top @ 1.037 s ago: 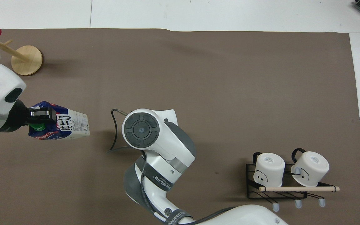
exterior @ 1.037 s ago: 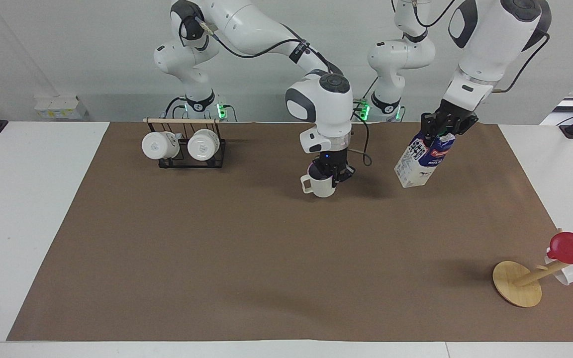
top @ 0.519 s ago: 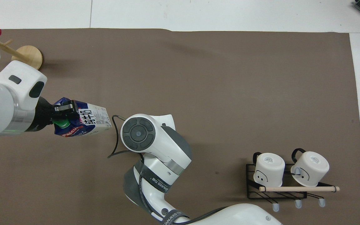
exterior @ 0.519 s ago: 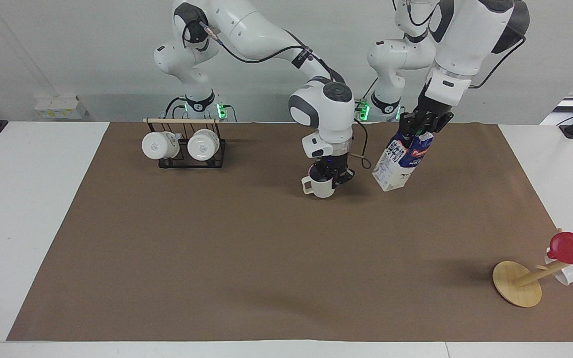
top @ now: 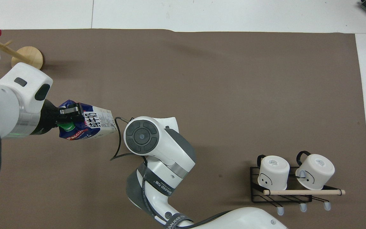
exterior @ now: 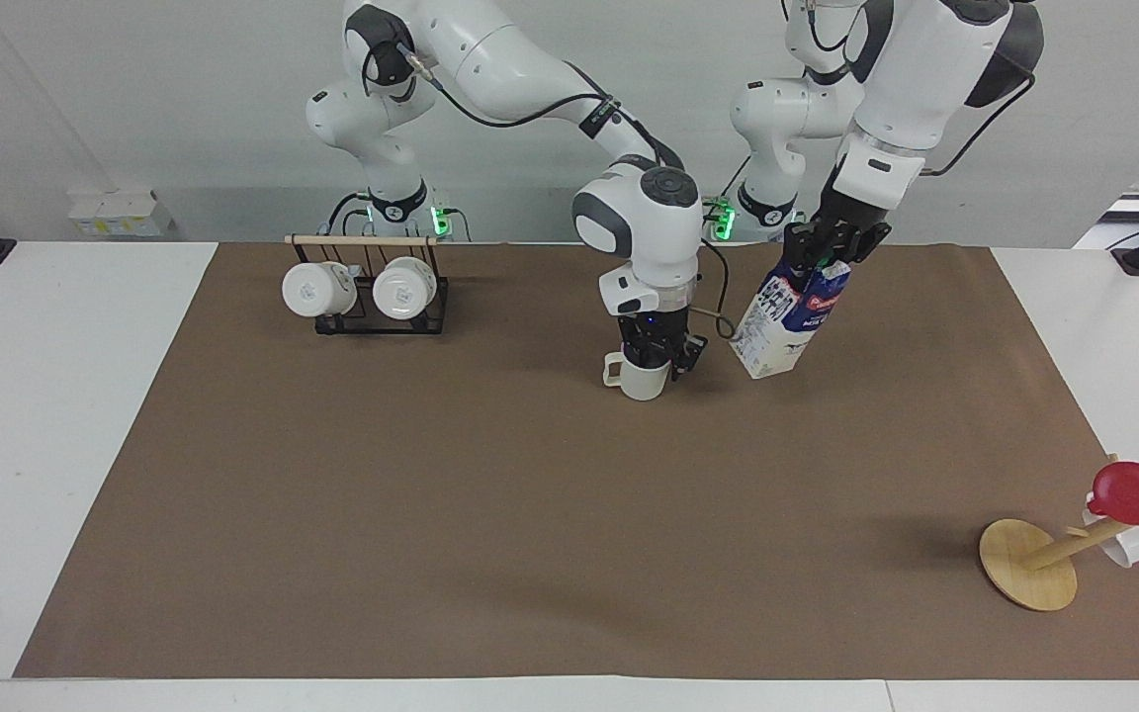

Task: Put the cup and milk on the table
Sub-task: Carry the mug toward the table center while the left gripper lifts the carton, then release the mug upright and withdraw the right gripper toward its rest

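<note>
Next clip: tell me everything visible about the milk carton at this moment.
The milk carton is tall, white on its sides with dark print, dark blue at its gabled top, with a red label and a round green cap. It looks like coated cardboard. It hangs tilted, bottom swung toward the cup. The left gripper is shut on its top, by the cap. Its lower corner is well clear of the brown paper of the table.

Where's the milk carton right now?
In the facing view the milk hangs tilted in the left gripper, well above the table beside the cup, toward the left arm's end.
</note>
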### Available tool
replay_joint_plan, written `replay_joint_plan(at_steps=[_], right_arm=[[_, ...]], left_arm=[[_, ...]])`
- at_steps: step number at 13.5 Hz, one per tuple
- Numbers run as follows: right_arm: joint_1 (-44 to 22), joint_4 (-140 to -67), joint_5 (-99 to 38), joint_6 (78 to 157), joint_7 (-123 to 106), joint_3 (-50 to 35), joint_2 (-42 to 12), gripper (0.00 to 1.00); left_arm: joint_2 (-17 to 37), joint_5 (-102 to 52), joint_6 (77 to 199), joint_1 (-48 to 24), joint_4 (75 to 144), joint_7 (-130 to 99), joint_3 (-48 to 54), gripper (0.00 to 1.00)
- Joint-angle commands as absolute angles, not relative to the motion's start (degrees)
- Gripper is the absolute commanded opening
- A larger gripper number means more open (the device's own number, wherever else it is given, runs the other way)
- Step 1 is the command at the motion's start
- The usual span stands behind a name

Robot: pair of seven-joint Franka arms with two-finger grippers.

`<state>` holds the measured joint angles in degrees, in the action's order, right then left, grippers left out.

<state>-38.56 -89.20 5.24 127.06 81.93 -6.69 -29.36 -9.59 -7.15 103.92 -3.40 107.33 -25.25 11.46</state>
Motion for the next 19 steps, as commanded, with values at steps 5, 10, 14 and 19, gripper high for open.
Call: replay_joint_plan(at_steps=[5,10,14,19], right_arm=[[-29.7,-91.8,4.5,115.3,73.6,-6.6,-14.4,1.00],[-19.3,-94.1,4.4,103.7,58.8,-6.6,-3.6,1.00],[-7.8,-95.0,1.2,95.2,40.1,-6.5,2.7,1.00],[-0.3,-94.7,1.2,89.1,21.1,-6.3,5.7,1.00]], left_arm=[[-9.1,-8.2,104.2,-4.2,106.7,-25.7,10.9,0.39],[-9.1,-7.4,104.1,-8.1,109.2,-23.9,10.9,0.39],[-9.1,-5.0,106.8,-10.6,113.6,-22.9,10.9,0.40],[-9.1,-4.0,115.1,-10.8,121.1,-23.3,10.9,0.41]])
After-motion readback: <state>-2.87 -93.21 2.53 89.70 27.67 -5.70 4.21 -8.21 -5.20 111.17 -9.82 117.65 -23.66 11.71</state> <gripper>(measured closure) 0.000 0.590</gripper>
